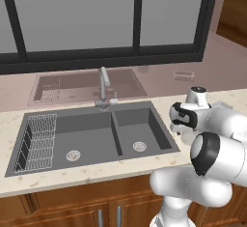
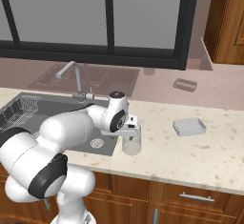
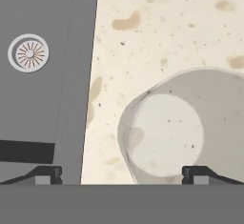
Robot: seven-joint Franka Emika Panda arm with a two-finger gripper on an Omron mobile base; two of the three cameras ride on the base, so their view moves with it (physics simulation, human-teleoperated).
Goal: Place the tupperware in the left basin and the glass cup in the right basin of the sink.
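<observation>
Right base view: one glass cup [image 2: 132,144] at frame centre, upright on the counter [image 2: 200,156], directly beneath the pincer [image 2: 131,131], whose jaws stand fully spread, holding nothing. One tupperware [image 2: 189,127] centre-right. One sink [image 2: 66,118], two basins, at left.

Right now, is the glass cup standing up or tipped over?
Standing up. The glass cup sits upright on the counter, and the hand view looks down into its round mouth.

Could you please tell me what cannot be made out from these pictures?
- Left base view: the arm's white links cover the glass cup and most of the tupperware.
- Right base view: the arm hides much of the right basin.
- Hand view: the bottom edge cuts off the gripper, open.
</observation>
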